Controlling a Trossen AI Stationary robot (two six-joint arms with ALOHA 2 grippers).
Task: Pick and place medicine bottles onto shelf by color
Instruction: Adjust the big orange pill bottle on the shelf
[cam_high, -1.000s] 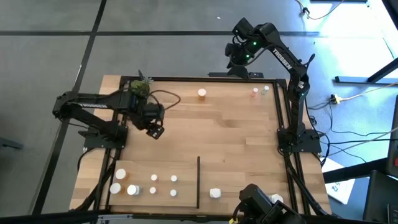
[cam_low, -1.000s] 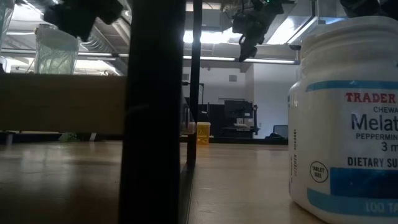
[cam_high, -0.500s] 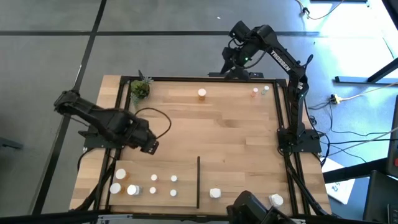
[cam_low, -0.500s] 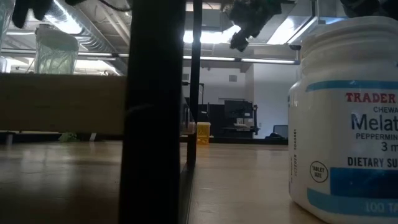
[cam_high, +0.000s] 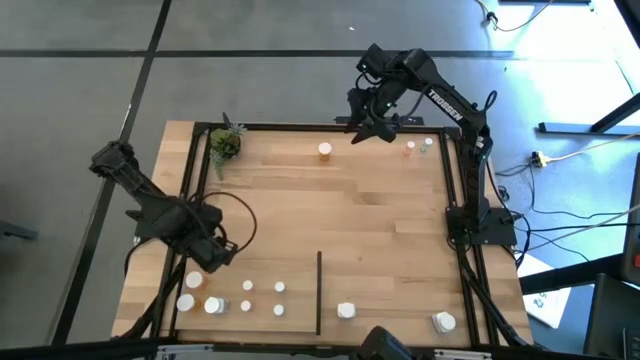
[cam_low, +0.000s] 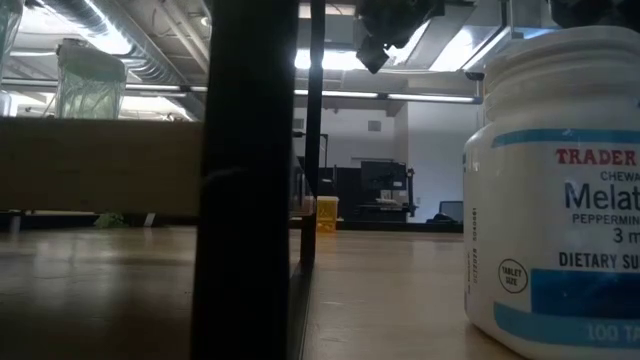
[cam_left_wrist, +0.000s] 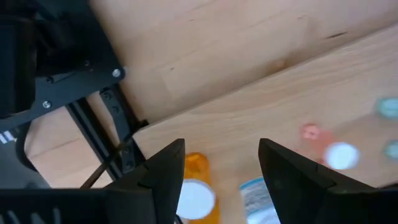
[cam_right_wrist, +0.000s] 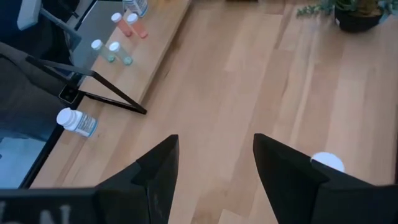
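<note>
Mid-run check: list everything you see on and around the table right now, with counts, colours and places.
Shelf: one, light wood with black rails.
Divider strip: one, black, near edge.
Bottles left of divider: seven near the left corner, white caps, at least one orange.
Bottles right of divider: two, white, near edge.
Bottle at far edge: one, orange.
Small bottles at far right corner: two or three; colours unclear.
Plant: one, green, far left corner.
Left gripper: open, above near-left bottles.
Right gripper: open, over far rail.

Low view dim and backlit by ceiling lights; wrist views slightly blurred.
</note>
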